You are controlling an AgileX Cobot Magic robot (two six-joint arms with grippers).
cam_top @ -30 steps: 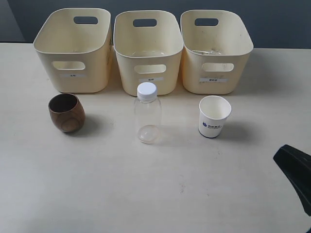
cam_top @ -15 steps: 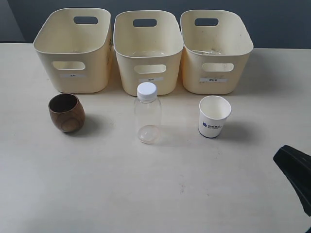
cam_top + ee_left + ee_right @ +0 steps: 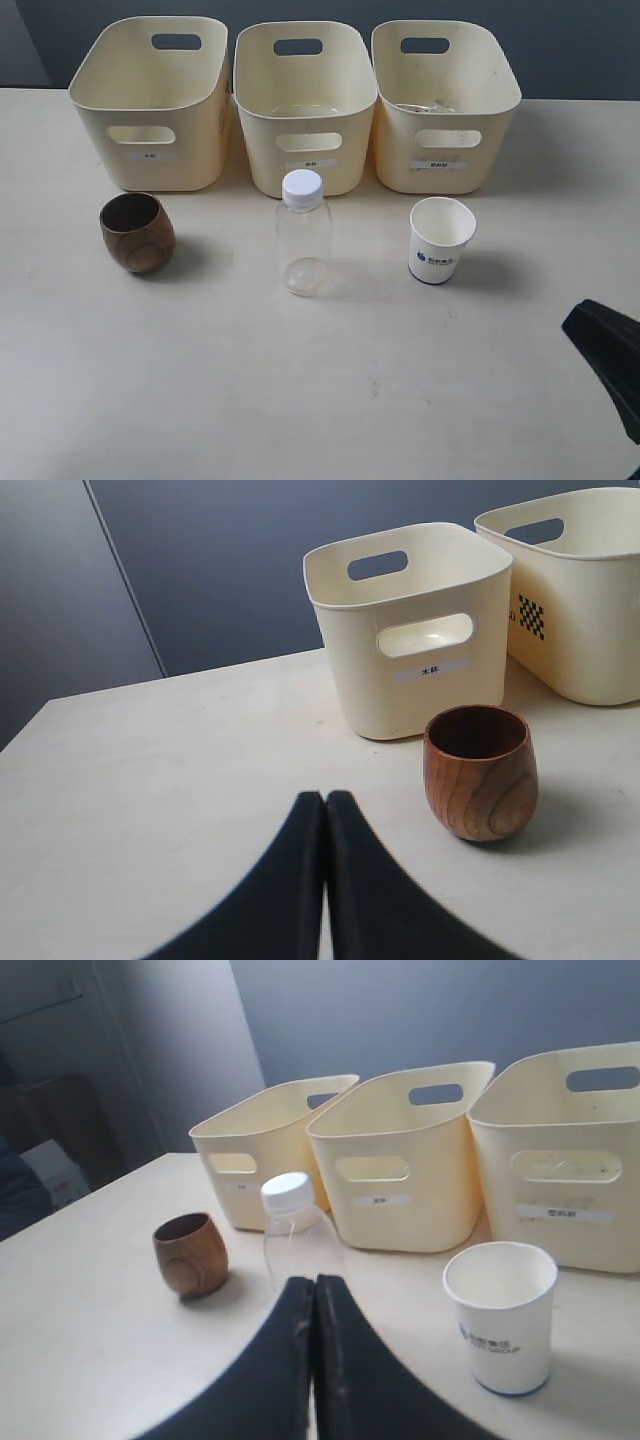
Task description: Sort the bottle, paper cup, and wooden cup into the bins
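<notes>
All 3 items stand upright on the desk (image 3: 330,400) in a row in front of the bins (image 3: 305,105), nothing sorted yet. Bottle (image 3: 303,233) at centre looks empty, so light, slick, tippy; best taken round the mid-body. Paper cup (image 3: 440,240) at right is thin and crushable, needs a gentle squeeze below the rim. Wooden cup (image 3: 137,232) at left is stiff, rounded, prob heaviest; grip the widest part. Left gripper (image 3: 325,805) and right gripper (image 3: 313,1290) both have fingers pressed together, holding nothing. Vs earlier frame: no visible change.

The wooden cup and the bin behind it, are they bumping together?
Apart. In the right wrist view a strip of bare table shows between the wooden cup and the bin behind it; the exterior view shows the same gap.
</notes>
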